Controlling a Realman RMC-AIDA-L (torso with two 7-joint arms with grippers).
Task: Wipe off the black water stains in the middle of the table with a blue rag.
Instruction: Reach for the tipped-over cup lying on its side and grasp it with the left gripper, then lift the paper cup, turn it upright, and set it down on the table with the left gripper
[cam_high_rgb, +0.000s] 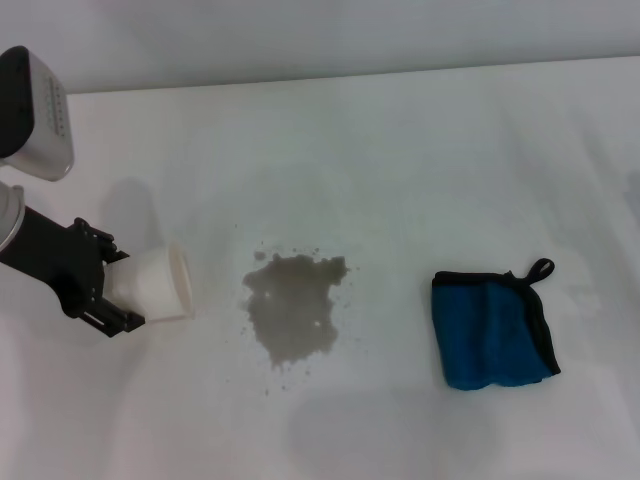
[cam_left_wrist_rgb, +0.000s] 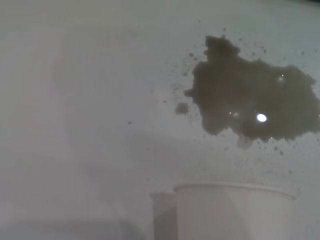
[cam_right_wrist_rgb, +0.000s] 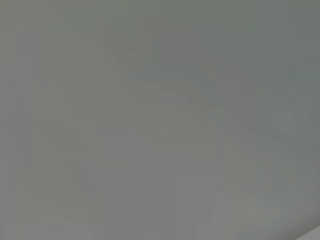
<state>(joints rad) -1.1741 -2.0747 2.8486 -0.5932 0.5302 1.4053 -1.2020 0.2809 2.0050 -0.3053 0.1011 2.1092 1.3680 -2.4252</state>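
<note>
The black water stains (cam_high_rgb: 292, 310) form a grey-brown blotch with splatter specks in the middle of the white table (cam_high_rgb: 400, 150); they also show in the left wrist view (cam_left_wrist_rgb: 255, 102). The blue rag (cam_high_rgb: 492, 328), folded, with black edging and a loop, lies flat to the right of the stains, untouched. My left gripper (cam_high_rgb: 118, 286) is at the left, open around a white paper cup (cam_high_rgb: 160, 283) tipped on its side with its mouth toward the stains. The cup's rim shows in the left wrist view (cam_left_wrist_rgb: 232, 212). My right gripper is out of view.
The table's far edge (cam_high_rgb: 330, 75) runs along the back, with a pale wall behind it. The right wrist view shows only a plain grey surface.
</note>
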